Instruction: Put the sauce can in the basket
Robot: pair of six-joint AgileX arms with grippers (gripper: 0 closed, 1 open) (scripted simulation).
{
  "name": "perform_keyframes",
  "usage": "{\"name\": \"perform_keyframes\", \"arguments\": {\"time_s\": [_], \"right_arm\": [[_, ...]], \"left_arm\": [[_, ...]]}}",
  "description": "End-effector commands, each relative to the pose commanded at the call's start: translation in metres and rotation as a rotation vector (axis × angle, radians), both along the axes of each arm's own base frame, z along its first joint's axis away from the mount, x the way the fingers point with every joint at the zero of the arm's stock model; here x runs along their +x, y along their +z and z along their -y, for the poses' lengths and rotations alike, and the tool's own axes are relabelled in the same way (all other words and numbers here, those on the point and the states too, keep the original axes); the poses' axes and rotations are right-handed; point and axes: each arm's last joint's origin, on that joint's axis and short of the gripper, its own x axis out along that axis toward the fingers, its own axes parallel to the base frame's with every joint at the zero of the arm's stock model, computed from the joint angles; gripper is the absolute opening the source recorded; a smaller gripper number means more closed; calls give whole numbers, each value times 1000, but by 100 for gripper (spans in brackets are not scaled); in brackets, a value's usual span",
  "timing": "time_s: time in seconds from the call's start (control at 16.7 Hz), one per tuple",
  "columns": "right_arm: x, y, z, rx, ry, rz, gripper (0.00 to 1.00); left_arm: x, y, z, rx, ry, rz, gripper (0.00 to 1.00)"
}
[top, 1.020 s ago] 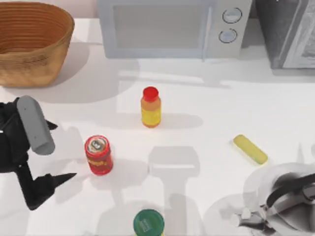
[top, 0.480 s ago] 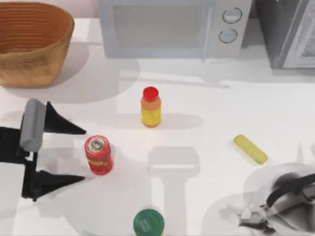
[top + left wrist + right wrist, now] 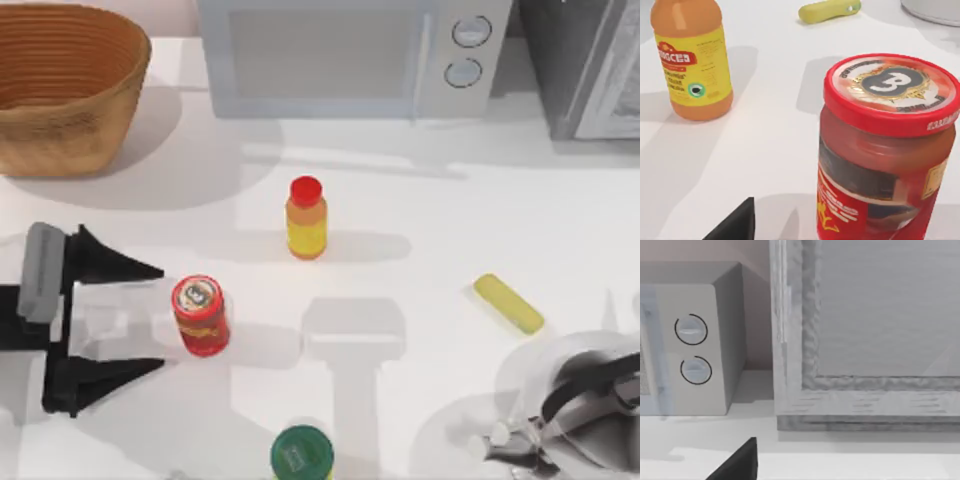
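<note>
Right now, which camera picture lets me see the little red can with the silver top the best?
The left wrist view: the small red sauce can with the silver top is close up, so its lid and label are plain. The top view shows the same can from above, small, just ahead of the open left pincer.

white table (image 3: 420, 220) carries sauce can (image 3: 201, 315), basket (image 3: 62, 90), microwave (image 3: 350, 55).

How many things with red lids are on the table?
2: the red sauce can with a silver-grey top at the table's left, and the red-capped orange-yellow bottle near the middle.
</note>
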Motion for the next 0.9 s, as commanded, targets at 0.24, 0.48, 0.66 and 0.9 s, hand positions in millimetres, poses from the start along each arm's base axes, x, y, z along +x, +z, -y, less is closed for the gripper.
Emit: {"name": "perform_keyframes", "arguments": {"time_s": [0.24, 0.48, 0.66, 0.9], "right_arm": [[0, 0, 0, 0, 0, 0, 100], [0, 0, 0, 0, 0, 0, 100], [0, 0, 0, 0, 0, 0, 100], [0, 0, 0, 0, 0, 0, 100]], "left_arm": [[0, 0, 0, 0, 0, 0, 100], [1, 1, 3, 1, -3, 0, 100], [7, 0, 8, 1, -1, 0, 100], [18, -2, 21, 1, 1, 2, 100]]}}
